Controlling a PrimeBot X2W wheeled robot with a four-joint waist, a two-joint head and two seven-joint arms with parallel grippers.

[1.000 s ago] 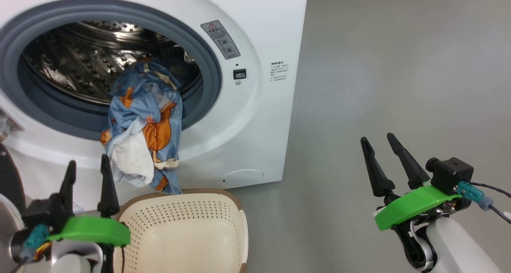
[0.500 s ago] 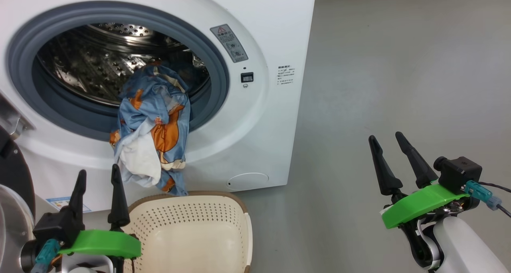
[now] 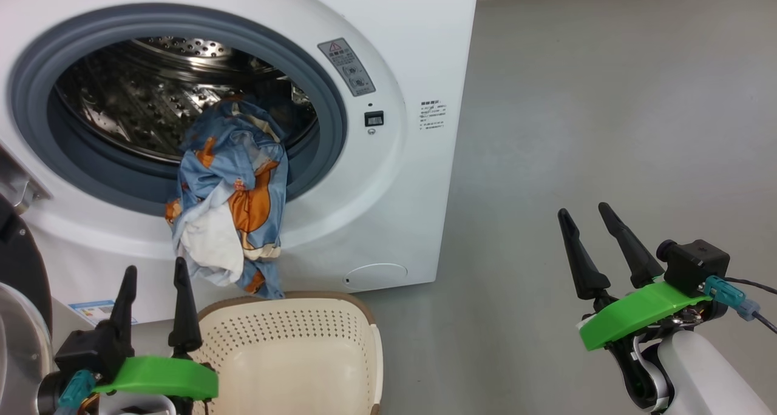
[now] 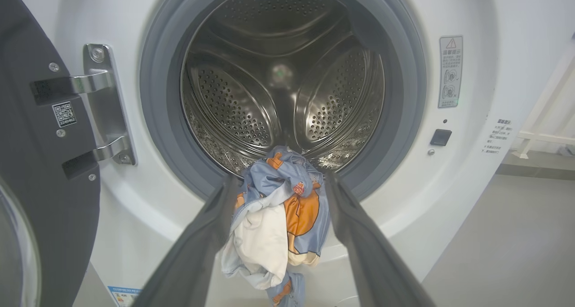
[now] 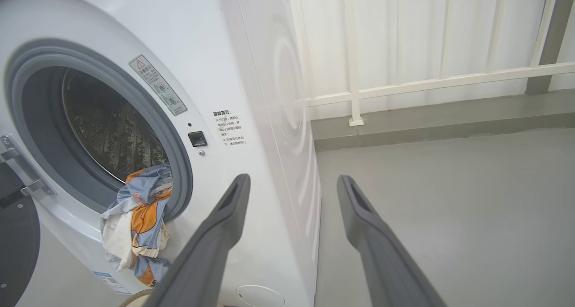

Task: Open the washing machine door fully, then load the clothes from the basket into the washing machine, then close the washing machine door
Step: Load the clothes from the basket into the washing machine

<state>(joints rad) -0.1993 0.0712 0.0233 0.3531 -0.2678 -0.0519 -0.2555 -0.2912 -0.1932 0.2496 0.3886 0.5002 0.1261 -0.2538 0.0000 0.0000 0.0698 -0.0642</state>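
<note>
While the door (image 4: 31,172) stands swung out on its steel hinge (image 4: 104,105) at the left of the washer (image 3: 394,39), the round mouth is fully exposed, showing the grey gasket (image 3: 331,118) and the perforated drum (image 4: 278,73). Clothes (image 3: 227,202): one bunched bundle, blue with orange bears and a white patch. Its upper part lies in the drum mouth and the rest is draped over the gasket's lower lip, hanging down the washer front. The lowest fold ends just above the back rim of the basket (image 3: 291,296). The basket sits on the floor (image 3: 607,99) directly before the washer, under the bundle. Left pincer (image 3: 155,268): fingers spread and pointing up, nothing between them, just beside the basket's left rim, below and left of the hanging clothes, not touching them. In the left wrist view the bundle is framed between the two fingers, but farther off. Right pincer (image 3: 583,210): fingers spread, gripping nothing, over bare floor well to the right of washer and basket.
</note>
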